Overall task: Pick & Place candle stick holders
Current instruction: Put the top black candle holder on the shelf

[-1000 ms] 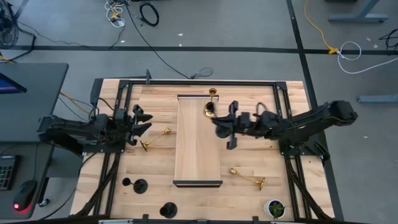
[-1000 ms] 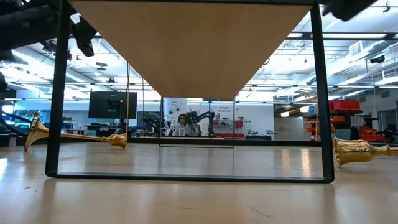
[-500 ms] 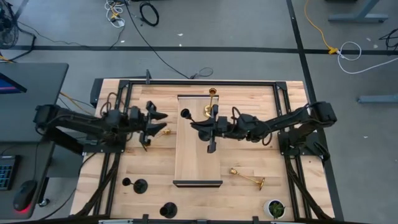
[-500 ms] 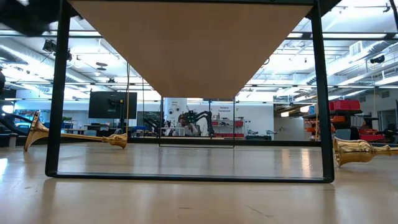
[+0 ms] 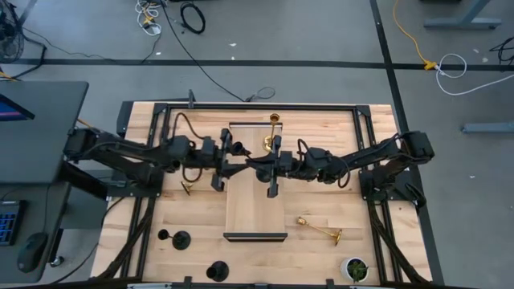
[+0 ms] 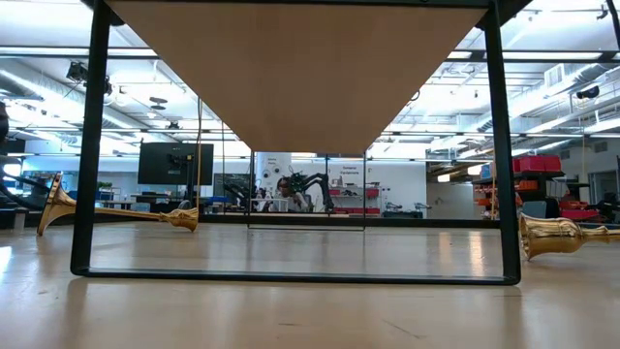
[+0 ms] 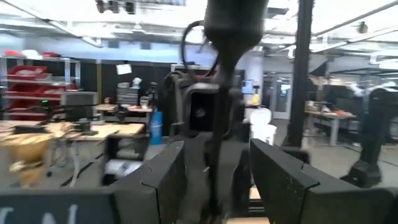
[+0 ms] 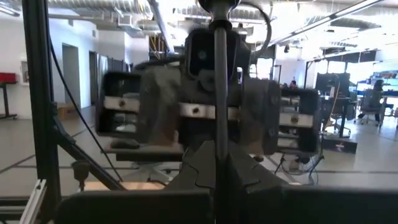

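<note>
My right gripper (image 5: 250,164) is shut on a black candlestick holder (image 8: 220,93) over the raised wooden board (image 5: 255,201). My left gripper (image 5: 228,154) faces it from the left, open. Its two fingers stand on either side of the black stem (image 7: 216,143), apart from it. A gold holder (image 5: 271,133) is on the board's far end. Two more gold ones lie on the table, one at the left (image 5: 188,187) and one at the near right (image 5: 320,230). Two black ones (image 5: 181,238) (image 5: 217,271) stand at the near left. My right gripper pinches the black holder's thin stem (image 8: 220,134) between its two shut fingers. The fingers come level from the table's right and lie across the stem. The holder stands upright in the hold, lifted clear above the board.
The board is a raised shelf on a black frame (image 6: 95,145). The lying gold holders (image 6: 116,215) (image 6: 567,234) show on either side of it in the low view. A small green plant in a white pot (image 5: 354,269) stands at the near right corner.
My right gripper has gone toward the table's left with the black holder, out over the board, and then kept still. My left gripper has gone toward the table's right up to the held holder, until its open fingers stand around the stem.
</note>
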You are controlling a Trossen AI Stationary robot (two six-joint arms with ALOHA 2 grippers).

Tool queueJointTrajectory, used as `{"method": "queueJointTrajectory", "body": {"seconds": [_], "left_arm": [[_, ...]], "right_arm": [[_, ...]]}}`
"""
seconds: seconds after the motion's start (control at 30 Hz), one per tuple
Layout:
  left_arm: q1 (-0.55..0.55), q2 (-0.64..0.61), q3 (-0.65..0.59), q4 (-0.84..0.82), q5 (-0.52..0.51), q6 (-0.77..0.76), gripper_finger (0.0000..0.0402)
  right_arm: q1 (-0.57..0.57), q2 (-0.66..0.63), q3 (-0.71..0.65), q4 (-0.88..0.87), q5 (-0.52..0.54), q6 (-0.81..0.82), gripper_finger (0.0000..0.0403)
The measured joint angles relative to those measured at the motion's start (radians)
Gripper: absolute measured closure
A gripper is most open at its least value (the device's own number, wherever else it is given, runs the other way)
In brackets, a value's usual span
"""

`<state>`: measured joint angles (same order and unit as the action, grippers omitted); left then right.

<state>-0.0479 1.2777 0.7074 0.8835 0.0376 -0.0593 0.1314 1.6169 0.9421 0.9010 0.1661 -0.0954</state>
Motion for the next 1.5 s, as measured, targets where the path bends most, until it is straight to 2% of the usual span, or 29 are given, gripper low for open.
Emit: {"method": "queueJointTrajectory", "body": {"seconds": [0.13,0.5,0.63,0.9,0.97,1.5], "left_arm": [[0.000,0.020,0.037,0.001,0.030,0.001,0.0220],[0.000,0.020,0.042,-0.001,0.015,0.003,0.0231],[0.000,0.020,0.042,0.002,0.012,0.003,0.0264],[0.000,0.020,0.042,0.001,0.010,0.026,0.0370],[0.001,0.020,0.042,0.001,0.008,0.034,0.0387],[0.000,0.018,0.042,-0.005,0.008,0.029,0.0384]], "right_arm": [[0.000,0.000,0.000,-0.002,0.001,0.000,0.0400],[-0.001,0.000,0.000,-0.004,0.001,0.001,0.0400],[-0.001,0.000,0.000,-0.004,0.001,0.001,0.0399],[-0.001,0.000,0.000,-0.005,-0.001,0.005,0.0393],[-0.002,0.000,0.000,-0.005,-0.001,0.007,0.0389],[-0.001,0.000,0.000,-0.005,-0.001,-0.012,0.0377]]}}
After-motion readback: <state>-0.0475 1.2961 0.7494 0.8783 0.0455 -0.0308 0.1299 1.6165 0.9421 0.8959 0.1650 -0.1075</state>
